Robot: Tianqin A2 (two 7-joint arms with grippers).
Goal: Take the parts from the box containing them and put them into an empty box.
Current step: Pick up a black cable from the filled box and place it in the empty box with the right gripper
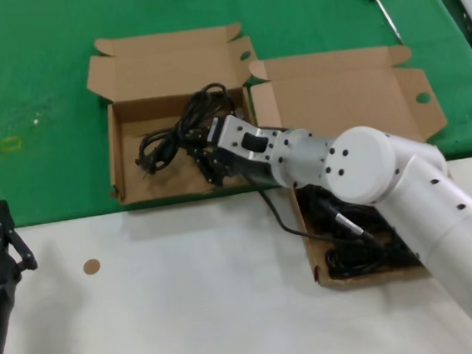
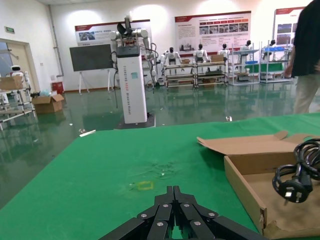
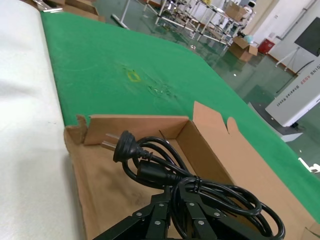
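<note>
White cylindrical arm segments (small dark screws), black-fingered right tool (image 1: 210, 164).

Glossy green floor (image 2: 75, 125), white walls with posters (image 2: 212, 30), shelving racks (image 2: 220, 67), a dark board (image 2: 90, 56); bright overhead light.

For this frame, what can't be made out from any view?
- How many cords remain in the right-hand box: head view, the right arm covers its floor.
- Right gripper grip on the cord: head view, dark on dark; right wrist view, the edge crops the base.
- Left gripper: lower part cut off by the edge.
</note>
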